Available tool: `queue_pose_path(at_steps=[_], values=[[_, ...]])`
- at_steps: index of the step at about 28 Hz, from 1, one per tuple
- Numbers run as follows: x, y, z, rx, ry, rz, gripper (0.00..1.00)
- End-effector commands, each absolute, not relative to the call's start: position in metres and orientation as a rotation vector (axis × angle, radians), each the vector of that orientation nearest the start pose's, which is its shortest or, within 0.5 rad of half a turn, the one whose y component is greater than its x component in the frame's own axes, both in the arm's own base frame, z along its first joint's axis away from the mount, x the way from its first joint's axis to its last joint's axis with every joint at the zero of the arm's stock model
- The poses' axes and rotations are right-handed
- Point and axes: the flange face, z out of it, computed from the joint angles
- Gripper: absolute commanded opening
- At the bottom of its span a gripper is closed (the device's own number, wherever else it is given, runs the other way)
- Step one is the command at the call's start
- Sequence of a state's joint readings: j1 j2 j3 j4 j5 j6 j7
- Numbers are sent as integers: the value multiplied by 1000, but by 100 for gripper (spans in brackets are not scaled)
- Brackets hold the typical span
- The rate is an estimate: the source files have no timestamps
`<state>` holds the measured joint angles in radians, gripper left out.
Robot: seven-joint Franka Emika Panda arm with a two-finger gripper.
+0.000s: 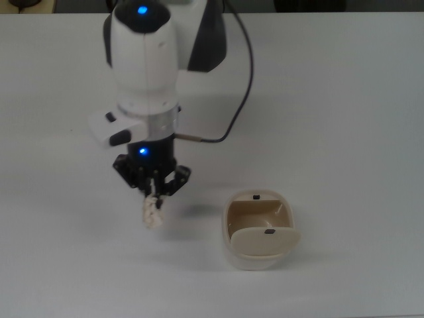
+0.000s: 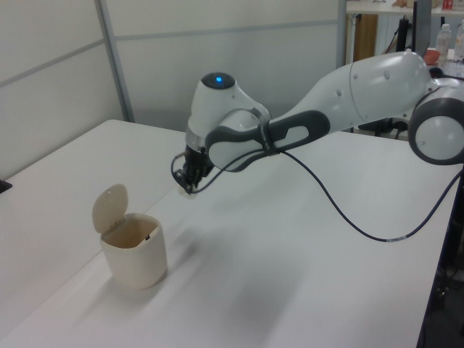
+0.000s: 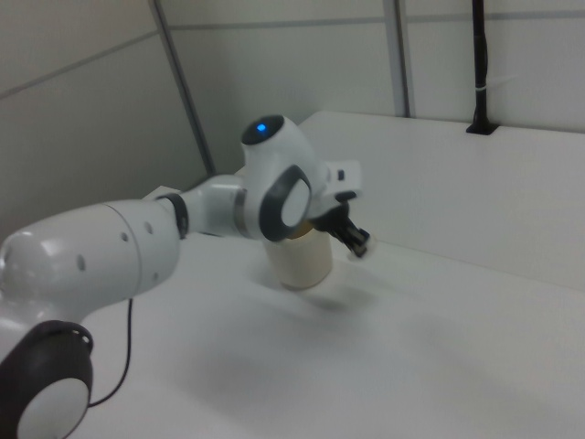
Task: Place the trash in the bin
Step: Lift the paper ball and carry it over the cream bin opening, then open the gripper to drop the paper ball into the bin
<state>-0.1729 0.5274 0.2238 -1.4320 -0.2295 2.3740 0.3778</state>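
Jaws clamp trash; bin partly hidden

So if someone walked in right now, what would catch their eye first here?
The big white arm, with its gripper shut on the trash, which hangs above the white table. Next, the bin to the top view's right of it, beige, with its lid swung open.

Bare table around the bin; its lid stands up, leaving the mouth open
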Motion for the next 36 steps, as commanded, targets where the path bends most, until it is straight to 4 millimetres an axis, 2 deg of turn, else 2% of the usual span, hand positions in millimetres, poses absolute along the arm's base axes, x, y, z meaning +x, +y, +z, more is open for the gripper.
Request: queue_pose_path(at_steps=[1, 3, 4, 7, 13, 14, 15, 16, 17, 18, 32, 36], values=[[727, 32, 469, -2962, 412, -684, 0], [725, 44, 476, -2946, 403, -689, 0], [724, 60, 478, -2935, 391, -687, 0], [723, 84, 481, -2919, 385, -692, 0], [722, 122, 479, -2882, 411, -687, 0], [722, 128, 479, -2876, 419, -687, 5], [722, 132, 480, -2874, 424, -685, 24], [721, 137, 480, -2870, 433, -683, 55], [720, 140, 479, -2863, 451, -677, 97], [719, 144, 480, -2856, 478, -678, 100], [717, 142, 486, -2866, 487, -680, 100], [711, 141, 483, -2916, 484, -594, 100]])
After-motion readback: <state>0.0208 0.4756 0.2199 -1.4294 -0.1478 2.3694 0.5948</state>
